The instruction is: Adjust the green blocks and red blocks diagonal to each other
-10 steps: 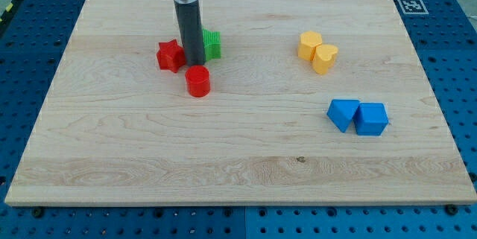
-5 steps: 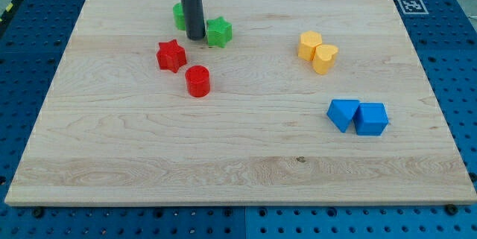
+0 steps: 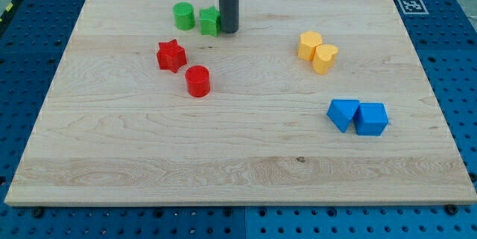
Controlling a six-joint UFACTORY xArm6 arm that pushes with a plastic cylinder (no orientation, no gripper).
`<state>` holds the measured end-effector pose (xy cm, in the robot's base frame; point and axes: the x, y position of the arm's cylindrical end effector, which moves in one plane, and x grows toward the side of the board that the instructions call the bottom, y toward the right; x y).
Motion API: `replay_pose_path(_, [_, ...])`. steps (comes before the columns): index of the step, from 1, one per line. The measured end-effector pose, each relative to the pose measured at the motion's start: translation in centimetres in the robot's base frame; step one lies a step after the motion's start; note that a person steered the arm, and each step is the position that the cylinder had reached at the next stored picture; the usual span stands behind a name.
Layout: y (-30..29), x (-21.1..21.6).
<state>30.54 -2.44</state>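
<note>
Now my tip (image 3: 229,30) against the green star block's (image 3: 209,21) right side; no fingers.

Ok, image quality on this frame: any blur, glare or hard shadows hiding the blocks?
Camera view: sharp throughout, light even and soft, no glare on the wooden board. Shadows under the blocks are faint. My tip is crisp, not motion-smeared; the rod covers the right edge of the green star block. The green cylinder and red blocks show fully.

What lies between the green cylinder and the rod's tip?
In the camera view, the green star block sits between the green cylinder and my tip.
</note>
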Motion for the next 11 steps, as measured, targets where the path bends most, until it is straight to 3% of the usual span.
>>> replay_pose_path(2, [-2.1,-0.6])
replay_pose_path(8, [-11.7,7.7])
replay_pose_path(11, [-8.0,11.5])
